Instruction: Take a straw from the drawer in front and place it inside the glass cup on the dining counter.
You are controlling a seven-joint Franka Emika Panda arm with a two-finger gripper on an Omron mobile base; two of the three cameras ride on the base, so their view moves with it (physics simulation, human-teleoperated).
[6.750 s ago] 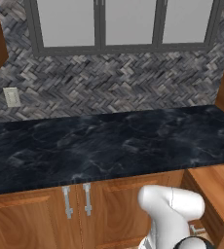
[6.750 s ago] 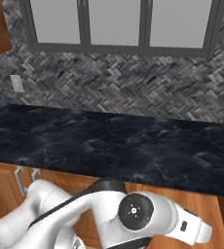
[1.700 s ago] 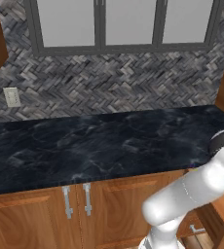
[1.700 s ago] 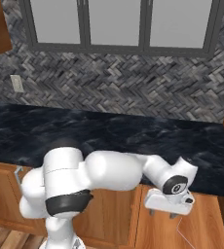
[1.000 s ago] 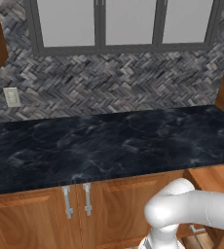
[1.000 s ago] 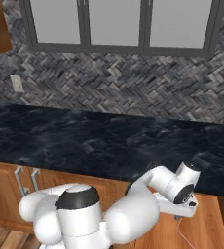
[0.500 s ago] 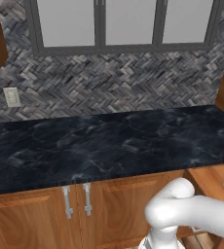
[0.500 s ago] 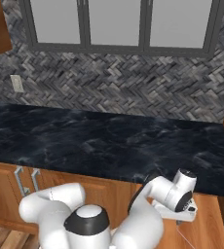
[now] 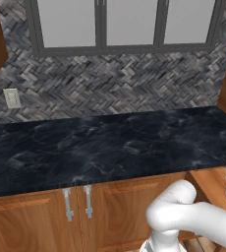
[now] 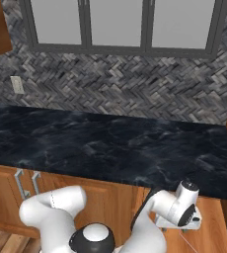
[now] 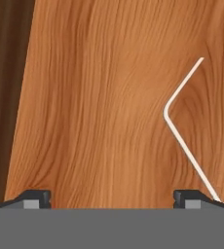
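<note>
End effector (image 11: 112,198) lower, wide open, empty

Orange-brown grained drawer (image 11: 109,97); black pale-veined worktop (image 9: 100,142); grey herringbone tiles (image 9: 115,83).

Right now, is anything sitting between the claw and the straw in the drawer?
Nothing visible. The open claw looks down on the drawer's bare wood, and the bent straw lies there uncovered beside its right fingertip.

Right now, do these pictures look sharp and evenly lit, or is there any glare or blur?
Hand view: crisp wood grain on the drawer, a dark shaded strip at its left edge, and the thin bent straw sharp. Left base view: flat, even light, with no strong glare on the black worktop. Right base view: equally even and unblurred.
</note>
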